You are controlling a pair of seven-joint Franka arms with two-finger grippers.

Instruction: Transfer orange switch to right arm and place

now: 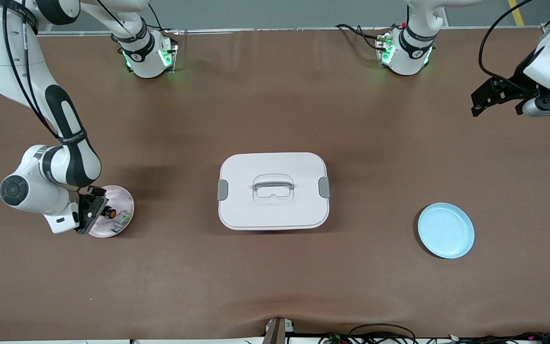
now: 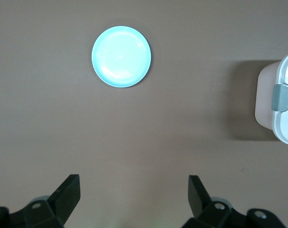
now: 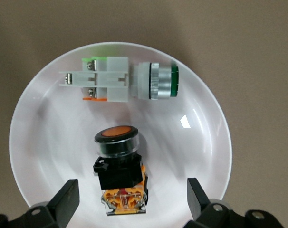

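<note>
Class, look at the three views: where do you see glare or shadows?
Right wrist view: a bright glare spot on the pink plate beside the orange switch. Front view: a soft shadow on the table beside the right arm. Left wrist view: the white box casts a dark shadow.

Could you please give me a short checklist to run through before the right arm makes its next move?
1. Orange switch lies in the pink plate: ok.
2. Right gripper jaws open, apart from the switch: ok.
3. White-and-green switch lies beside it, apart: ok.
4. Left gripper open, empty, waiting over its end of the table: ok.
5. Switch settled steadily: cannot tell.
</note>
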